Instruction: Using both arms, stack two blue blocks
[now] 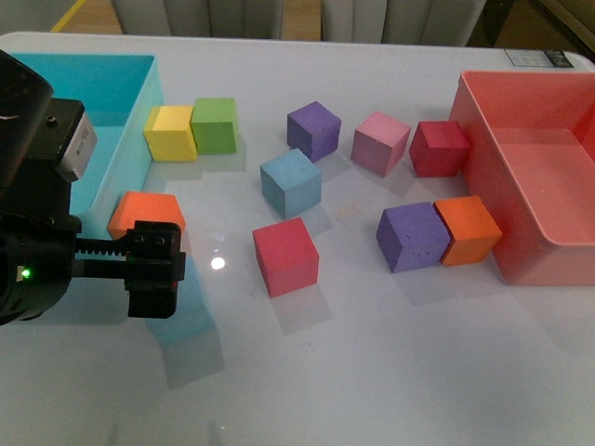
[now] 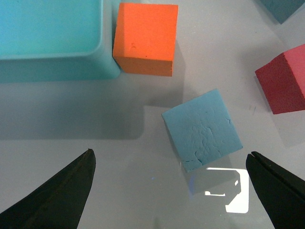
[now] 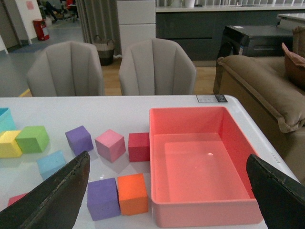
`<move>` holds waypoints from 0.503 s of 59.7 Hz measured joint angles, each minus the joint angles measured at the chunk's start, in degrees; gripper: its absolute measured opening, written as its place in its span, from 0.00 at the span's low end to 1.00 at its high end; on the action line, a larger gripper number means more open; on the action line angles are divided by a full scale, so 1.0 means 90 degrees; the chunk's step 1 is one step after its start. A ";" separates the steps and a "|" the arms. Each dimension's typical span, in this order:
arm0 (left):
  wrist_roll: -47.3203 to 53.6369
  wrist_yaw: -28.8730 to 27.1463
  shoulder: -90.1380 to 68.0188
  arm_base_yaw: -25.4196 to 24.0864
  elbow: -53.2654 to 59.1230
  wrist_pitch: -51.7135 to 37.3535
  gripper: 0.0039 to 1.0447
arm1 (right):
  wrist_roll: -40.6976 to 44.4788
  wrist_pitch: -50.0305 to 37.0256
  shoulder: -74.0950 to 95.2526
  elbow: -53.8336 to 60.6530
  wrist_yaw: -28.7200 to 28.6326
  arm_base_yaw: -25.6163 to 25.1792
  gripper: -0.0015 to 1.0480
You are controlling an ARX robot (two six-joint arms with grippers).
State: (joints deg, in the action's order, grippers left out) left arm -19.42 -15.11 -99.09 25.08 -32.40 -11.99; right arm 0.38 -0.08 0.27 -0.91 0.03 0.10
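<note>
Between the spread fingers [image 2: 62,195] of the left gripper [image 2: 170,153] one blue block [image 2: 202,128] is seen on the desk [image 2: 119,191], turned askew, so a corner could be caught on closing and the block twisted aside. The second blue block [image 1: 290,181] lies mid-desk; the right gripper [image 3: 167,155] is held with fingers likewise wide, well apart from it. From the front, the nearer block is partly hidden under the left gripper.
</note>
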 joint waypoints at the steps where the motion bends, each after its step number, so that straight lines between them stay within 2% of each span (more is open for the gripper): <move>1: -0.0041 0.0000 -0.0075 0.0002 -0.0039 0.0007 0.92 | -0.0002 0.0000 0.0000 0.0000 0.0000 0.0000 0.91; 30: -0.0551 -0.0158 -0.1324 0.0039 -0.1115 0.0534 0.92 | -0.0002 0.0000 0.0000 0.0000 0.0000 0.0000 0.91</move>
State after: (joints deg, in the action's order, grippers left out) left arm -24.38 -16.53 -111.00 25.43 -42.44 -7.18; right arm 0.36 -0.08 0.27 -0.91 0.03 0.10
